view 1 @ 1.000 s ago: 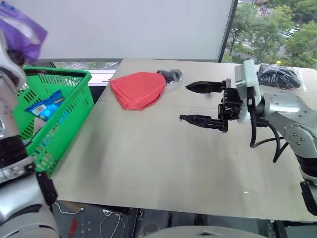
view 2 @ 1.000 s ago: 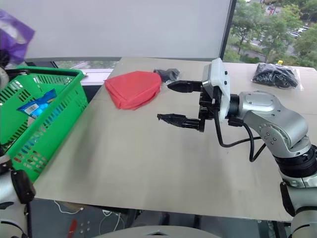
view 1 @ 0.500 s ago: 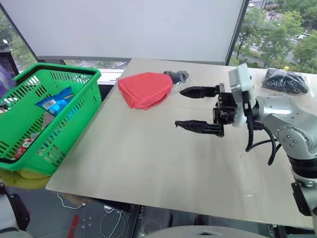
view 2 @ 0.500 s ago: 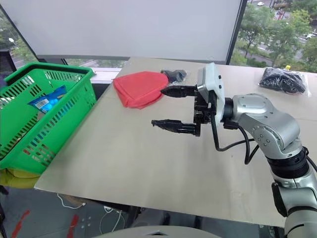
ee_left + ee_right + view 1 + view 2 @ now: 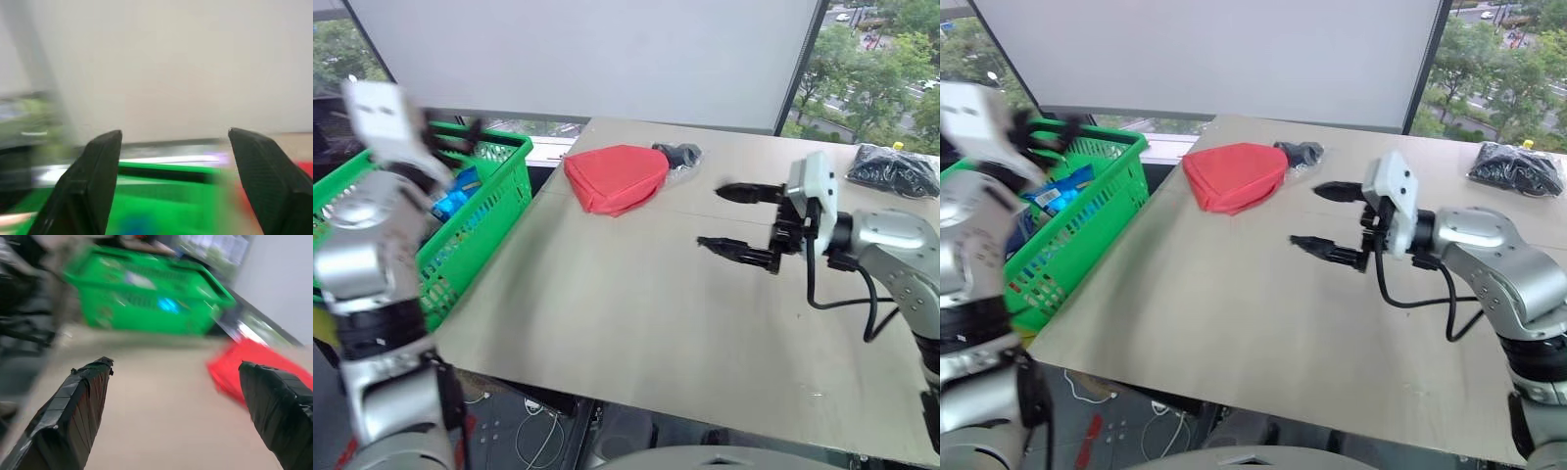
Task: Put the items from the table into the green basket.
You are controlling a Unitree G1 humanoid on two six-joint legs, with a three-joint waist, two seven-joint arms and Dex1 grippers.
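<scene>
The green basket [image 5: 494,201] stands off the table's left edge with a blue packet [image 5: 458,186] inside. My left gripper [image 5: 175,133] hovers over the basket's rim, open, with nothing between its fingers. On the table [image 5: 607,304] lie a red pouch [image 5: 617,176], a clear bag of black things [image 5: 680,155] touching the pouch's far side, and another such bag [image 5: 896,168] at the far right. My right gripper [image 5: 711,216] is open and empty above the table, right of the pouch and pointing toward it.
A white wall and windows run behind the table. The table's near and left edges drop off to the floor, where cables lie. Bare tabletop stretches in front of the pouch.
A purple pack was up by my left arm a second ago; now that gripper is open and empty over the basket. The right gripper has sunk slightly. The camera has turned.
</scene>
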